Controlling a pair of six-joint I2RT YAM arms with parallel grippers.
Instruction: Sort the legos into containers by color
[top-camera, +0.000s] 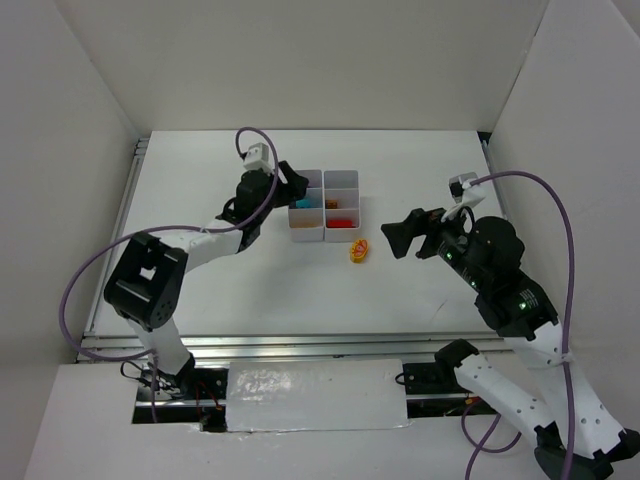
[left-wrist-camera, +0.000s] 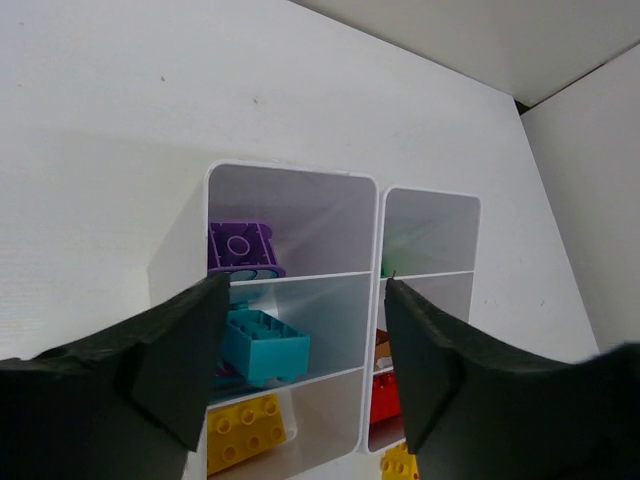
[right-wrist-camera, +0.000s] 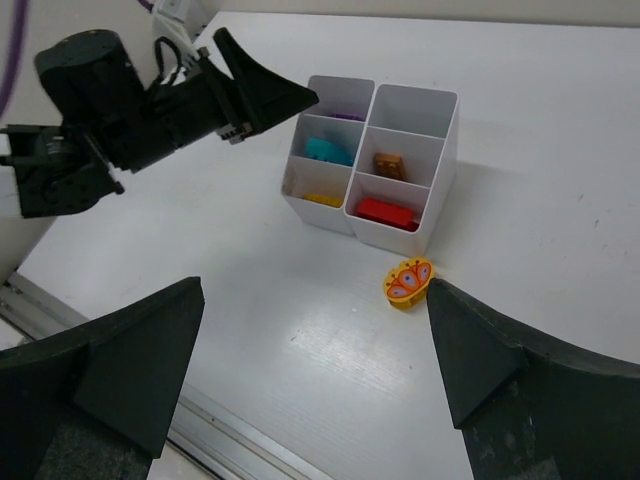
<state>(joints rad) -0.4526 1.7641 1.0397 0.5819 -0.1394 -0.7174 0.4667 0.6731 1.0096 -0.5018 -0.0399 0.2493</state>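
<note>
The white six-compartment containers (top-camera: 308, 236) stand mid-table. In the left wrist view (left-wrist-camera: 378, 230) they hold a purple brick (left-wrist-camera: 238, 247), a teal brick (left-wrist-camera: 265, 346), a yellow brick (left-wrist-camera: 245, 430) and a red brick (left-wrist-camera: 384, 400). A brown brick (right-wrist-camera: 390, 163) lies in the compartment behind the red one (right-wrist-camera: 386, 212). An orange-yellow butterfly-print brick (top-camera: 359, 250) lies on the table just in front of the containers (right-wrist-camera: 400, 240). My left gripper (top-camera: 298, 188) (left-wrist-camera: 307, 283) is open and empty over the containers' left column. My right gripper (top-camera: 390, 240) (right-wrist-camera: 312, 290) is open and empty, right of the butterfly brick (right-wrist-camera: 408, 282).
White walls (top-camera: 90, 110) enclose the table on three sides. A metal rail (top-camera: 300, 345) runs along the near edge. The left arm (right-wrist-camera: 110, 110) reaches in from the left toward the containers.
</note>
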